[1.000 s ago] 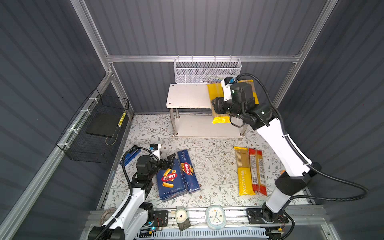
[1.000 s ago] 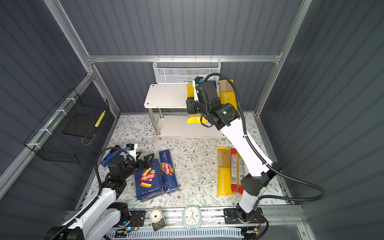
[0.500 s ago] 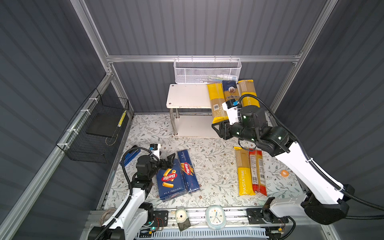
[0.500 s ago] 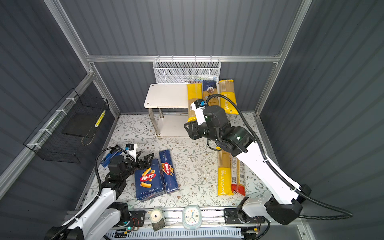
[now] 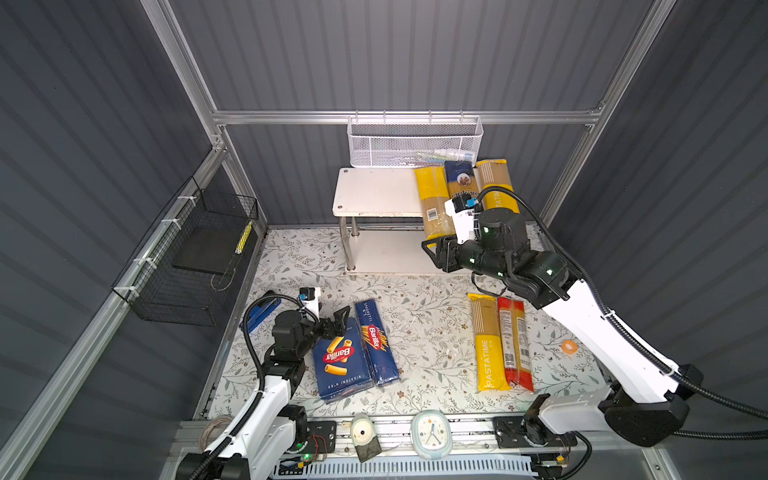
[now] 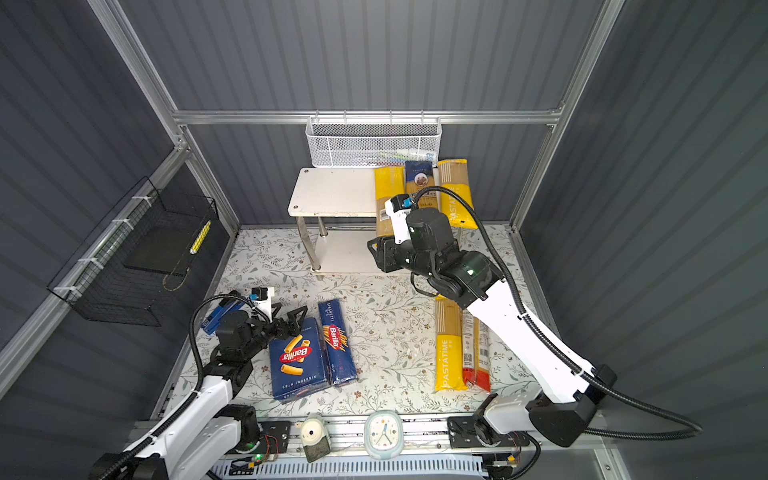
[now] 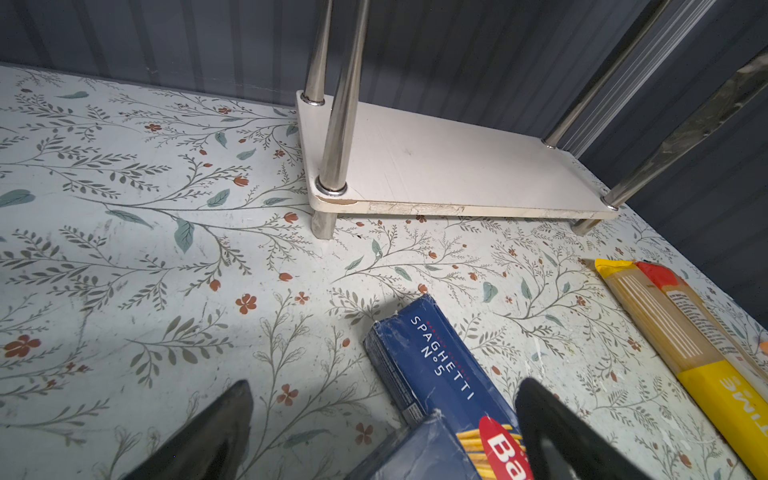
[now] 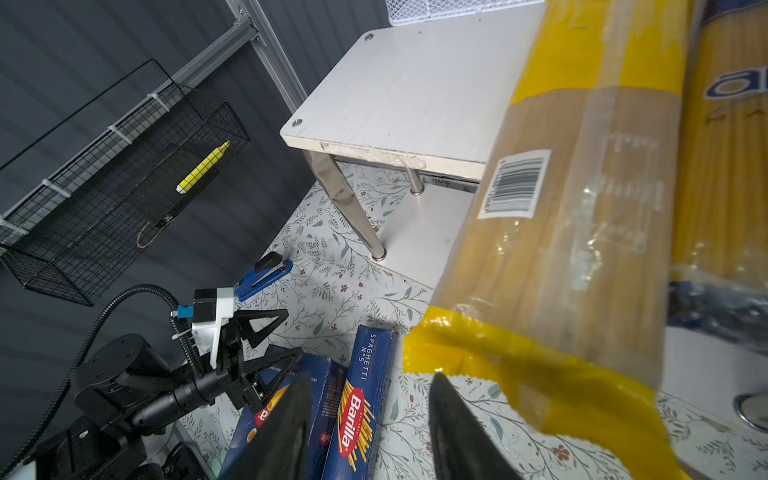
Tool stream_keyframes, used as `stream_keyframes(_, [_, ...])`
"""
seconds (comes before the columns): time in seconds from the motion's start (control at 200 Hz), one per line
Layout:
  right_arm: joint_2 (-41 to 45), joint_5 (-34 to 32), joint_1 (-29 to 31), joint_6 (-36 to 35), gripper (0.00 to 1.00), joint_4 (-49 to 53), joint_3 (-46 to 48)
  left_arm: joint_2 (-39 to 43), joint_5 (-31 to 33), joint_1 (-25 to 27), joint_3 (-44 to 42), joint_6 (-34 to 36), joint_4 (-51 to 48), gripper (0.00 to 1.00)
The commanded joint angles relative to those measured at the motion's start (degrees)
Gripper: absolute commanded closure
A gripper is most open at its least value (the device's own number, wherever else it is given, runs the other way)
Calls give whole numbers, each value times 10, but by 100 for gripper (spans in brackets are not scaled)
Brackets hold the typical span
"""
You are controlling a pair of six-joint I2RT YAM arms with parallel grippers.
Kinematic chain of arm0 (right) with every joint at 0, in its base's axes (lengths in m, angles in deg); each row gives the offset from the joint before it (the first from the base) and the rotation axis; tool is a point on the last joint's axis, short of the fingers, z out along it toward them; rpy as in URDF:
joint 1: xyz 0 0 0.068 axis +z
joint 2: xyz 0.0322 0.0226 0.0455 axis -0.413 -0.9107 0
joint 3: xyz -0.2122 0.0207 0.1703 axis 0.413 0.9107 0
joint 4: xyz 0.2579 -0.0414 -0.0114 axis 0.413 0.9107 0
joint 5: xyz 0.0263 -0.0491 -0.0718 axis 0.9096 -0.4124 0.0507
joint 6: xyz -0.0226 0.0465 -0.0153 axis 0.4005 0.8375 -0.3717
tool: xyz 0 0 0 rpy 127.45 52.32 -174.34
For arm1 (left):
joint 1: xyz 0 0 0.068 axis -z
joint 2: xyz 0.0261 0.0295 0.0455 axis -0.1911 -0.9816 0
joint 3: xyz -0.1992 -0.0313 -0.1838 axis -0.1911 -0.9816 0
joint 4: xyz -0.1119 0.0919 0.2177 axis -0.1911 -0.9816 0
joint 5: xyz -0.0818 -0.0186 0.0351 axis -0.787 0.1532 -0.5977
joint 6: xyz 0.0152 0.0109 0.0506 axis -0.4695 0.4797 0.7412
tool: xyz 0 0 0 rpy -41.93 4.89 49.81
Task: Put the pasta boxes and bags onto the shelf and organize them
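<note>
Jaws of the right arm [image 5: 582, 316] stand partly open, empty, before the shelf [image 5: 390, 253]; left arm [image 5: 270, 395] jaws, open and empty, hover at the wide box [image 5: 340, 361]. Done: three bags [image 5: 432, 195] on the top board's [image 5: 374, 195] right end. Remaining on the bench [image 5: 424, 316]: two boxes [image 5: 376, 340] front-left, two bags [image 5: 488, 345] front-right.

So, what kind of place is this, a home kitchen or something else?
Most likely a robot test cell, not a home: grey ribbed walls on an aluminium frame enclose a floral tabletop, and the left arm and right arm are mounted on a front rail.
</note>
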Motion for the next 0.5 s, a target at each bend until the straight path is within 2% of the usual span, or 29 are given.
stream_keyframes(0.0, [-9, 12, -9, 7, 52, -11, -3, 6, 8, 3, 9, -6, -10, 0])
stream_keyframes(0.495, [-57, 36, -19, -20, 50, 2, -55, 2, 10, 3, 12, -6, -11, 0])
